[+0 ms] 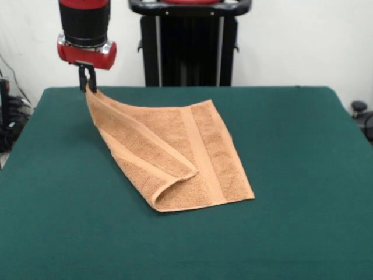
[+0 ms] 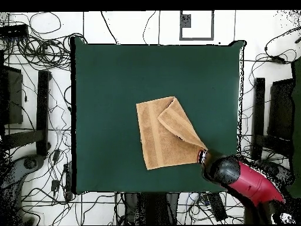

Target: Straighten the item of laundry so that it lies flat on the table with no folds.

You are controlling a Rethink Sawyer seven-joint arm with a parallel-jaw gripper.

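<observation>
The gripper is pinching one corner of the towel and holding it up. In the front view, the towel is lying near the middle of the table, stretching toward 4 o'clock from the gripper. One flap is folding over the rest. Lots of open green table is waiting toward 9 o'clock, so I think pulling that way could open the fold.

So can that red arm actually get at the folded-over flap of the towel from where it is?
Probably yes: the gripper is shut on the towel at that flap's raised corner, and nothing else lies on the table in its way.
</observation>
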